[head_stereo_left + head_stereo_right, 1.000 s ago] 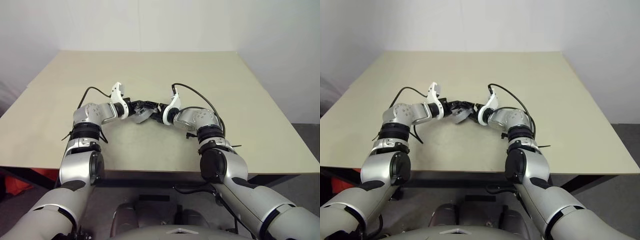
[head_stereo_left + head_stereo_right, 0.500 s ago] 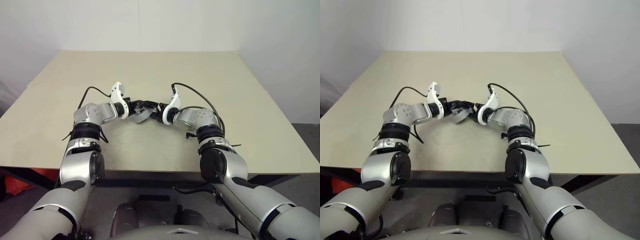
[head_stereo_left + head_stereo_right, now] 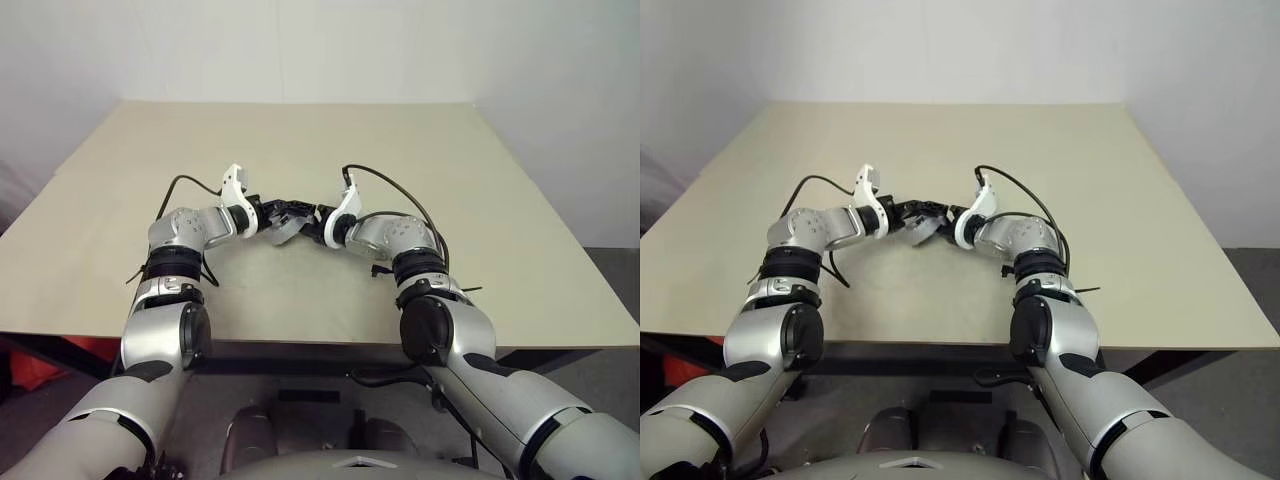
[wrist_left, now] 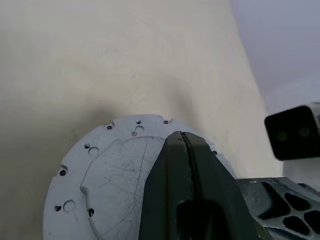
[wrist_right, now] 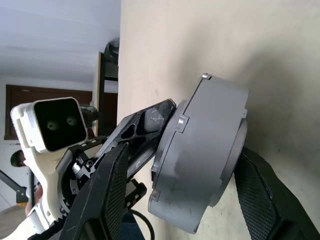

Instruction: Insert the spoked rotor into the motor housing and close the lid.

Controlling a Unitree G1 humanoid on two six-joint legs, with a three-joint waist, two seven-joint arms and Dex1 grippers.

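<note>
Your right gripper (image 5: pixel 175 195) straddles the housing (image 5: pixel 200 165) with wide jaws, bracing it off the table (image 3: pixel 300 140) so the flat face can be worked. Just beyond, your left gripper (image 4: pixel 183 145), pinched shut, presses its tips on the lid (image 4: pixel 110 175), probably seating it.

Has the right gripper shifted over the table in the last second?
No. The right gripper sits at the same spot relative to the table's near edge, clamped around the motor housing.
</note>
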